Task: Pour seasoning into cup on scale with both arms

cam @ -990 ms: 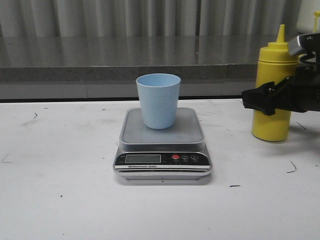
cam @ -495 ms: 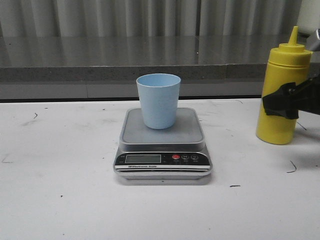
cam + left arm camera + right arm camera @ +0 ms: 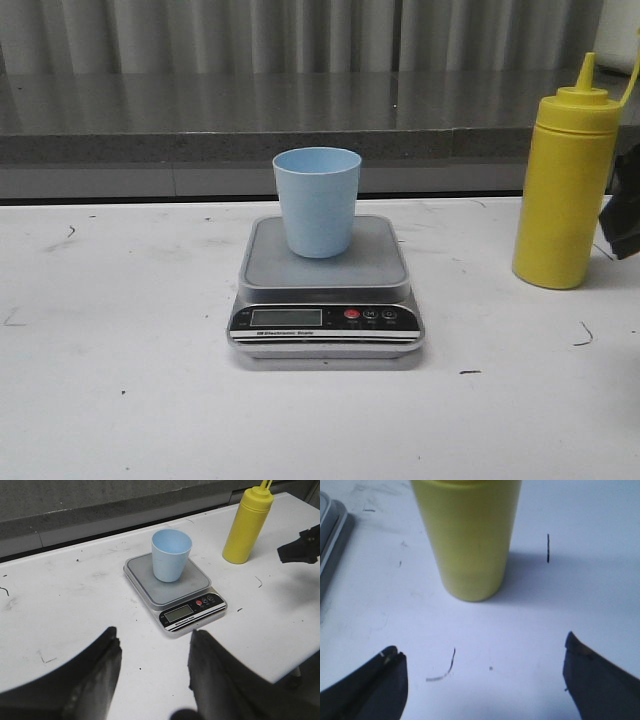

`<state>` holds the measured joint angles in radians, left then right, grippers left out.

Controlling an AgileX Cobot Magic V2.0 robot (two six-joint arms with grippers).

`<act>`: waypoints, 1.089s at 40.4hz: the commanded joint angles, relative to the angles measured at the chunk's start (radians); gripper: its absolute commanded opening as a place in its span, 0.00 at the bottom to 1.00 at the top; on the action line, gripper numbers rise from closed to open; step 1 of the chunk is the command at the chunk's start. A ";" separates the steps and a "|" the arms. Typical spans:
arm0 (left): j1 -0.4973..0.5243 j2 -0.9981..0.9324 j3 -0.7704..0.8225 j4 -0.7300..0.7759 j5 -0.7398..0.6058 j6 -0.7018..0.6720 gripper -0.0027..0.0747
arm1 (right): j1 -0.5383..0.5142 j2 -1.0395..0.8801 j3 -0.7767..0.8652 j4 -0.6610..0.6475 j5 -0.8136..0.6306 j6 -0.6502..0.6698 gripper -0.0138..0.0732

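The light blue cup (image 3: pixel 316 200) stands upright on the platform of the silver-grey scale (image 3: pixel 380 262) at the table's middle. The yellow seasoning bottle (image 3: pixel 566 190) stands upright on the table at the right, capped, touched by nothing. My right gripper (image 3: pixel 625 215) shows as a dark shape at the right edge, just right of the bottle. In the right wrist view it is open (image 3: pixel 482 647), the bottle (image 3: pixel 470 540) ahead of the fingertips and apart from them. My left gripper (image 3: pixel 155 632) is open and empty, above the table in front of the scale (image 3: pixel 200 582) and cup (image 3: pixel 171 555).
A grey counter ledge (image 3: pixel 200 140) runs along the back of the white table. Small dark marks lie on the table by the bottle (image 3: pixel 584 335). The scale's corner shows in the right wrist view (image 3: pixel 330 530).
My right gripper has let go of the bottle and drawn back to the right. The bottle shifted a little right, then stayed standing alone. Cup and scale have not moved.
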<state>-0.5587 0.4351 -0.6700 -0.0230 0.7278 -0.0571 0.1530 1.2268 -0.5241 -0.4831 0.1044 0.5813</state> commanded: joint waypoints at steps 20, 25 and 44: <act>-0.006 0.008 -0.026 -0.003 -0.072 -0.003 0.44 | 0.224 -0.458 -0.194 0.427 0.711 -0.455 0.90; -0.006 0.008 -0.026 -0.003 -0.072 -0.003 0.44 | 0.224 -0.559 -0.194 0.428 0.732 -0.455 0.90; -0.006 0.008 -0.026 -0.003 -0.072 -0.003 0.44 | 0.224 -0.882 -0.155 0.431 0.771 -0.455 0.90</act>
<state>-0.5587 0.4351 -0.6700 -0.0230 0.7278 -0.0571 0.3762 0.3515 -0.6586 -0.0486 0.9261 0.1419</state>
